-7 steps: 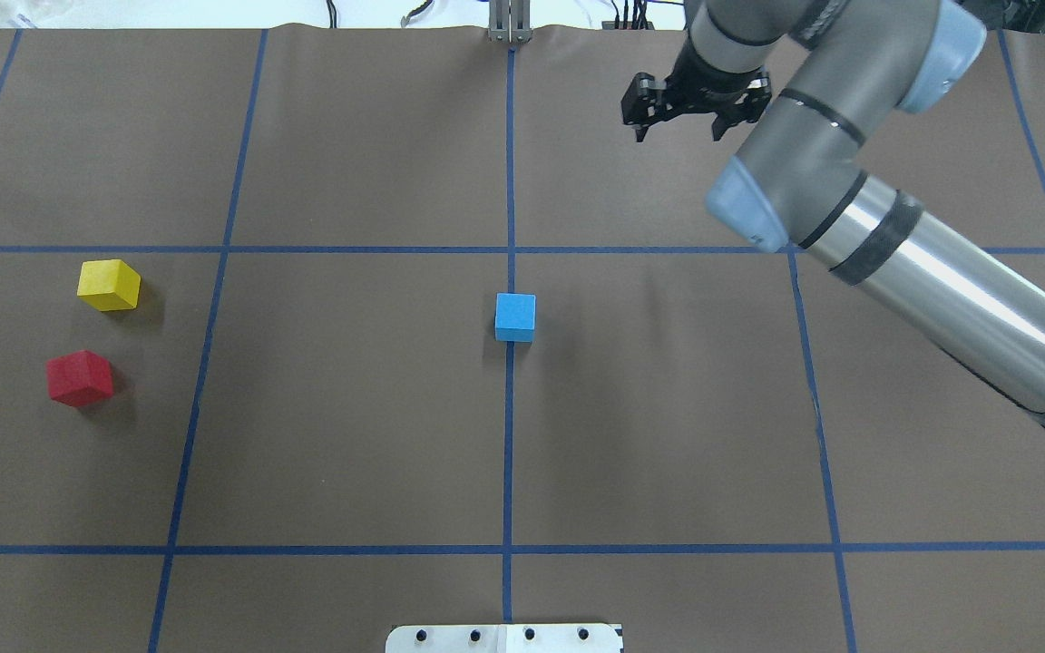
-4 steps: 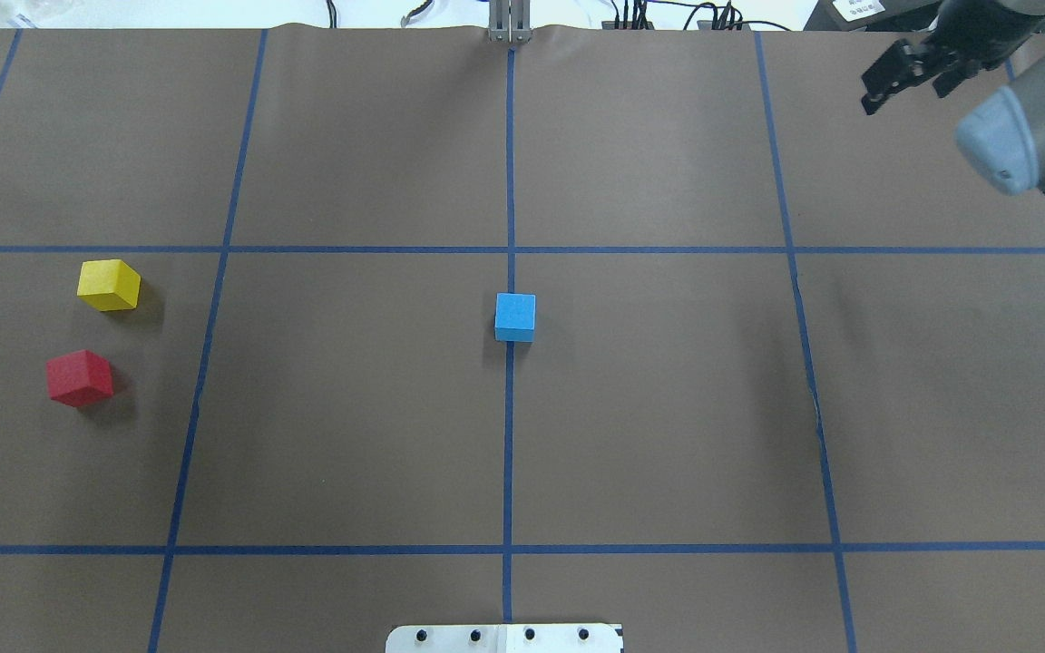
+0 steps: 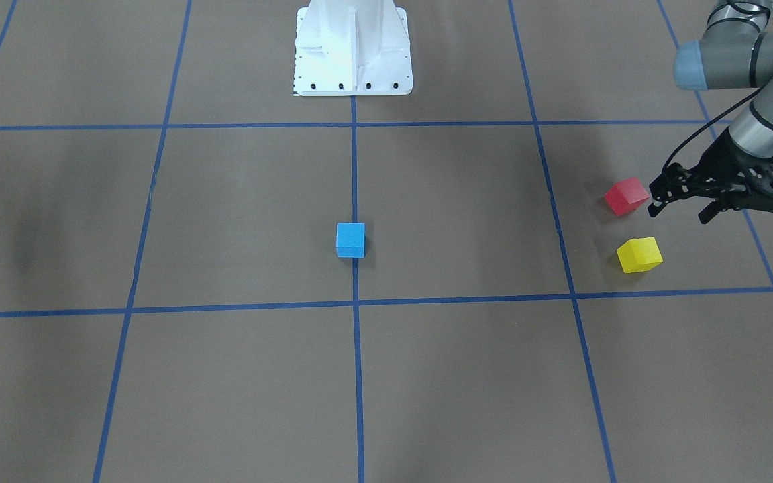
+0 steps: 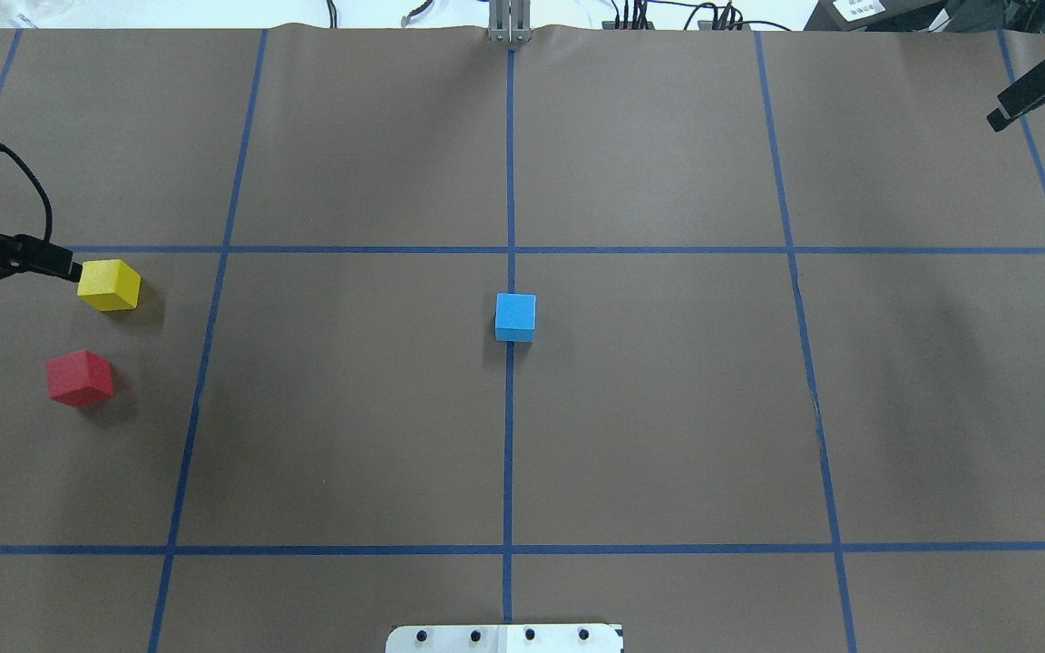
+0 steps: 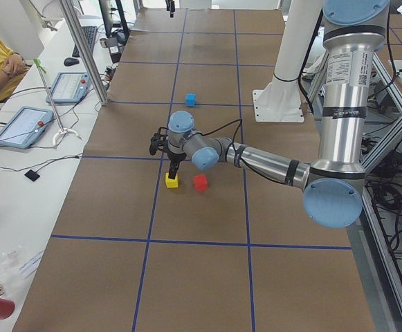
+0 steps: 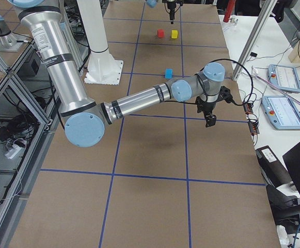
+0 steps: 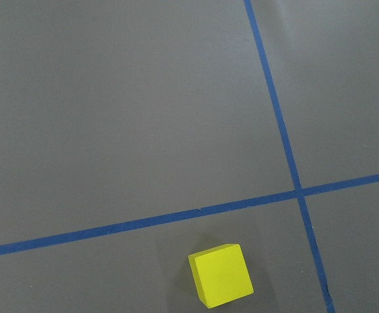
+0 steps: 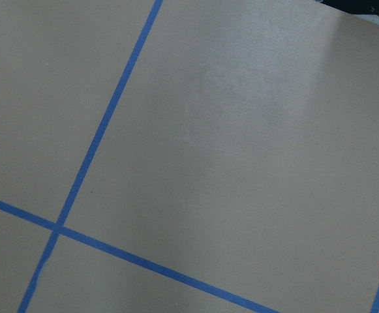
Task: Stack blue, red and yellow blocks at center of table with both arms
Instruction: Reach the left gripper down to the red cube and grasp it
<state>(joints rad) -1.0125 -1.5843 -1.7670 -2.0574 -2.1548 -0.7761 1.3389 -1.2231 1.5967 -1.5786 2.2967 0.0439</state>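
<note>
**Left gripper** (image 3: pixel 678 215) hangs over the robot's left side of the table (image 4: pixel 668 435), jaws parted and holding nothing. The yellow block (image 4: pixel 109 284) and the red block (image 4: pixel 79 377) rest below it, near each other but apart. The blue block (image 4: pixel 515 316) sits alone at the table's center, astride the middle tape line (image 4: pixel 510 181), with nothing on it. By that count, 1 of 3 blocks is in place and 2 are not yet stacked.

The coming move turns on where those 2 cubes lie from the open claw. In the overhead view a fingertip (image 4: pixel 58 265) shows just outboard of the yellow block, on the side away from the center. The left wrist camera has that cube at the bottom of its frame, so the claw seems close to it but not squarely over it. The red block lies to the side of the yellow, nearer the robot's base. The red cube sits turned out of line with the tape grid, so the jaws likely need a wrist twist to meet its flat faces rather than corners. Being cubes, neither has a long axis to favor.

The right gripper (image 4: pixel 1035 86) is at the table's far right edge, well apart from every block. It is fully open, and its wrist camera shows only bare table. The left arm is by far the nearer for either pickup.
</note>
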